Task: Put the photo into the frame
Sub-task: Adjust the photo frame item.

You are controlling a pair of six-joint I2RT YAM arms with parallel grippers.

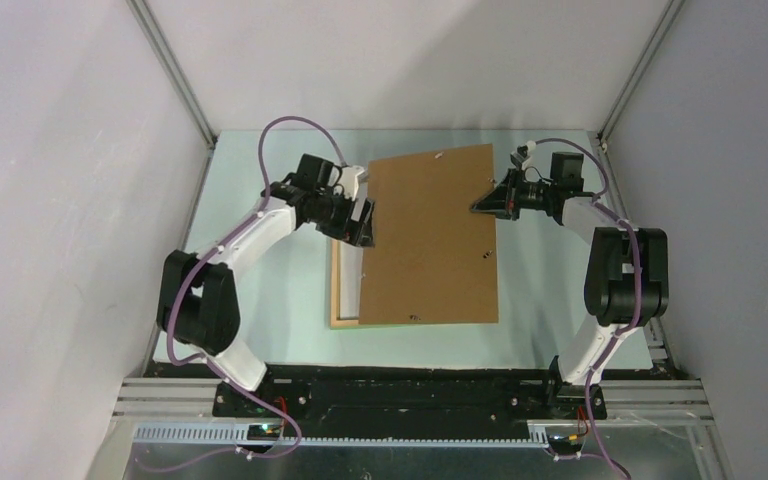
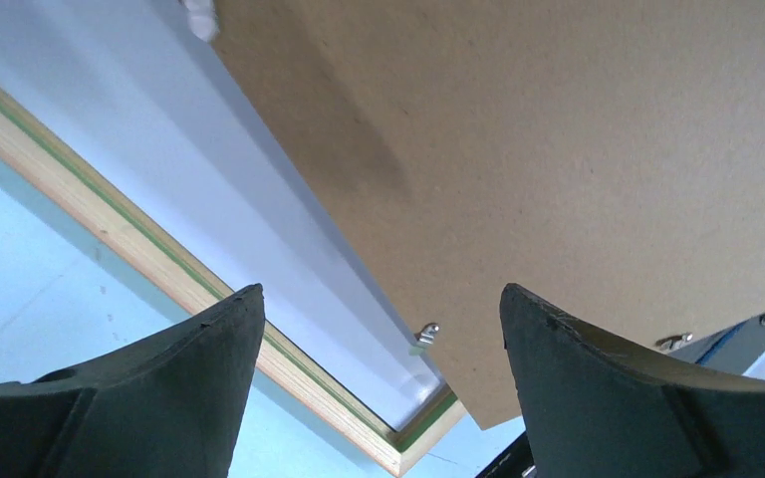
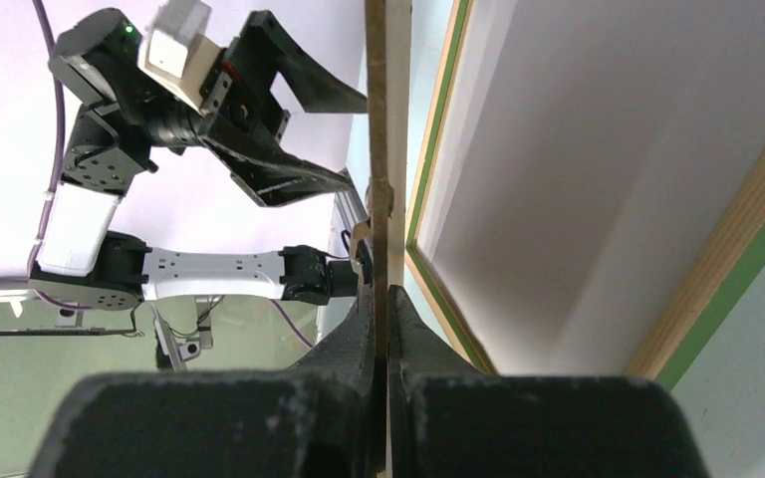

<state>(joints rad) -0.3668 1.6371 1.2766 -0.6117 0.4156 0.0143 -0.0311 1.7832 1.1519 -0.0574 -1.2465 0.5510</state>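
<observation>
The photo [image 1: 430,235] shows its plain brown board back, tilted above the frame [image 1: 343,292]. The frame lies flat on the table, with its wood side and green strip visible at the left and bottom. My right gripper [image 1: 482,203] is shut on the photo's right edge. In the right wrist view the photo [image 3: 388,149] is edge-on between the closed fingers of the right gripper [image 3: 386,309]. My left gripper [image 1: 363,225] is open at the photo's left edge. In the left wrist view the left gripper [image 2: 383,309] is spread over the photo [image 2: 558,179] and the frame [image 2: 139,249].
Small metal tabs [image 2: 426,334] stick out of the board back. The pale green table [image 1: 260,330] is bounded by grey walls and aluminium posts [image 1: 175,75] at the back corners. The left arm [image 3: 199,274] shows across from the right wrist.
</observation>
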